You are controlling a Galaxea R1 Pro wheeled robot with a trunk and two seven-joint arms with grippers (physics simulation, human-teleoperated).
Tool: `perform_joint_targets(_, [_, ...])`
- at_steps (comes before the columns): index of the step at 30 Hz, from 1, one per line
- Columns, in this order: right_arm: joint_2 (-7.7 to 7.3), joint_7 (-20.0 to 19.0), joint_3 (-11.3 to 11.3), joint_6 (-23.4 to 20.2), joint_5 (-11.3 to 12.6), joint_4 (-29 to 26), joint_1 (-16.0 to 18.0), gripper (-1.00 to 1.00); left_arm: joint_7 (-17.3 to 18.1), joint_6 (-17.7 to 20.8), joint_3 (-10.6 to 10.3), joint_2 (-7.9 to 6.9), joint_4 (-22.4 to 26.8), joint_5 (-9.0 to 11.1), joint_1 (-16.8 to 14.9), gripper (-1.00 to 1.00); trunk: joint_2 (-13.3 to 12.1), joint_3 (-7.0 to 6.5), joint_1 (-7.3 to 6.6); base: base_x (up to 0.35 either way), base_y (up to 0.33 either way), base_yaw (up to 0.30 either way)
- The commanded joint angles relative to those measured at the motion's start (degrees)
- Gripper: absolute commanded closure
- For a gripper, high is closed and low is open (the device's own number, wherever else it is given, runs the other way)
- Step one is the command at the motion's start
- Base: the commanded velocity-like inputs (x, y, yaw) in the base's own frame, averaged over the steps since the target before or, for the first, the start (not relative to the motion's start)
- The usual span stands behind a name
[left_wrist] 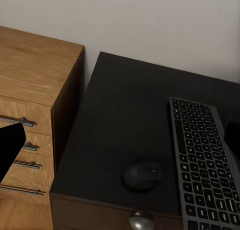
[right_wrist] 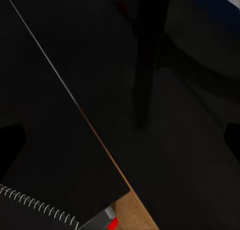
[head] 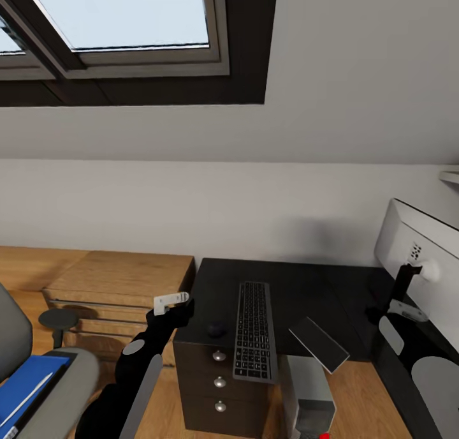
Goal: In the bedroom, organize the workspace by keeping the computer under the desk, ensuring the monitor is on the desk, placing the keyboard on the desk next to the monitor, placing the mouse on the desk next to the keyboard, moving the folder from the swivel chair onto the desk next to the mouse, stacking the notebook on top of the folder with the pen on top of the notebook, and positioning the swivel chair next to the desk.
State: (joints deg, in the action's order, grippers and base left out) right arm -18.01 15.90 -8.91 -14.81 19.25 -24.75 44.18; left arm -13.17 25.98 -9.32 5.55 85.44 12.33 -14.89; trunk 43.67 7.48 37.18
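The worktop (head: pixel 299 292) at centre frame is matte black. On it lies the keyboard (head: pixel 254 330), grey-framed with dark keys, and left of it a dark grey mouse (head: pixel 216 329). The drawer unit (head: pixel 220 388) below is dark brown with silver knobs. The cabinet (head: pixel 118 286) at left is light wood. At lower left, the folder (head: pixel 29 381) is bright blue. The monitor (head: pixel 421 260) at right shows a white back.
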Motion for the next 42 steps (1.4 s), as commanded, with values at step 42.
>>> perform_joint_targets(42, [0.03, -0.4, 0.3, 6.1, 0.1, 0.7, -0.1, -1.0, -0.5, 0.2, 0.0, -0.13, 0.3, 0.7, -0.1, -1.0, 16.9, 8.63, 9.24, 0.0, 0.0, -0.071])
